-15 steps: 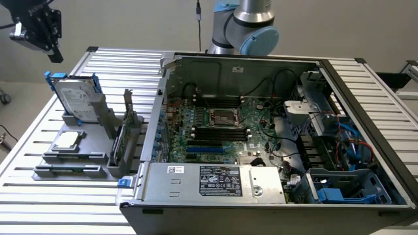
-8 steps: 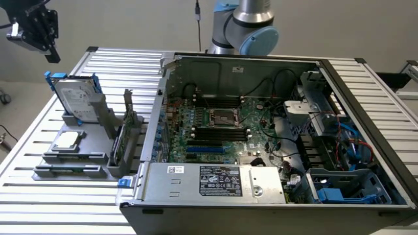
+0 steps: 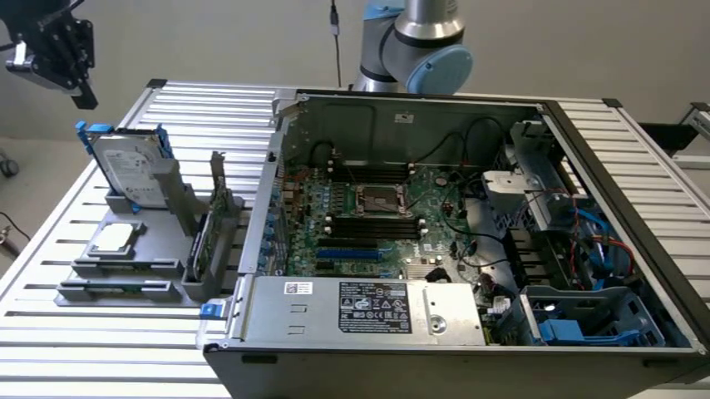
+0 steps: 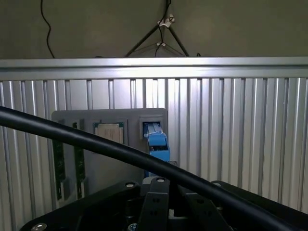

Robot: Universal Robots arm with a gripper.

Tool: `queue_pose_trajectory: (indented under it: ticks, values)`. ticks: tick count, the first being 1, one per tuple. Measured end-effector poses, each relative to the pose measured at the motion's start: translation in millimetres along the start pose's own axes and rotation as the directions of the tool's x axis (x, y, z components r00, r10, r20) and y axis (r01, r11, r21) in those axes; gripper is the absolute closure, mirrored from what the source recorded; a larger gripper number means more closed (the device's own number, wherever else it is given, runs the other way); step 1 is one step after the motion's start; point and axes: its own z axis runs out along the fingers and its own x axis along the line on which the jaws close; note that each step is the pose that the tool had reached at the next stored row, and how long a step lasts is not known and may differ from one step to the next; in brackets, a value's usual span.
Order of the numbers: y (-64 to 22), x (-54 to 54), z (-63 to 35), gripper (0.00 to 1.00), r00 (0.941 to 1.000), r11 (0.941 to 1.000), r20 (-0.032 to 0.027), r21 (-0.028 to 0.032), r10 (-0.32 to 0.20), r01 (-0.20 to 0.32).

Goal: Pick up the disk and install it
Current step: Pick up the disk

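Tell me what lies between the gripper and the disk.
Nothing. In the exterior view the gripper hangs above the disk, which stands upright in its grey holder, and only open air separates them.

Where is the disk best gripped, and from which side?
The disk stands upright in the grey holder, lower end in the slot, blue rails on its narrow sides. I would take its upper edge from above, jaws across the flat faces.

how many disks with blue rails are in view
1: the disk stands on edge in the grey holder, on the exterior view's left of the open computer case. Others may be hidden in the case's drive bay.
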Motion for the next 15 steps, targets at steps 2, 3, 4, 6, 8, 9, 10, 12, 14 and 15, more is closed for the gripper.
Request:
queue_pose_trajectory:
  ticks: [2,3,4,6,8,9,10,12,14,15]
  values:
    - [-0.1,0.0,3.1,0.89,1.0,1.0,0.0,-0.0001,0.0,0.0]
    - [-0.1,0.0,4.7,0.89,1.0,1.0,0.0,0.0,0.0,0.0]
    - [-0.1,0.0,6.1,0.89,1.0,1.0,-0.0001,-0.0001,0.0,0.0]
    - [-0.1,0.1,8.2,0.89,1.0,1.0,-0.0001,-0.0002,0.0,0.0]
    - [-0.1,0.1,9.9,0.89,1.0,1.0,0.0,-0.0001,0.0,0.0]
    - [-0.1,0.2,10.7,0.89,1.0,1.0,0.0,-0.0001,0.0,0.0]
    - [-0.1,0.3,11.4,0.89,1.0,1.0,0.0,-0.0001,0.0,0.0]
    - [-0.1,0.3,12.5,0.88,1.0,1.0,-0.0001,-0.0001,0.0,0.0]
    - [-0.1,0.5,12.9,0.82,1.0,1.0,-0.0001,-0.0003,0.0,0.0]
    - [-0.1,0.6,13.2,0.76,1.0,1.0,-0.0001,-0.0002,0.0,0.0]
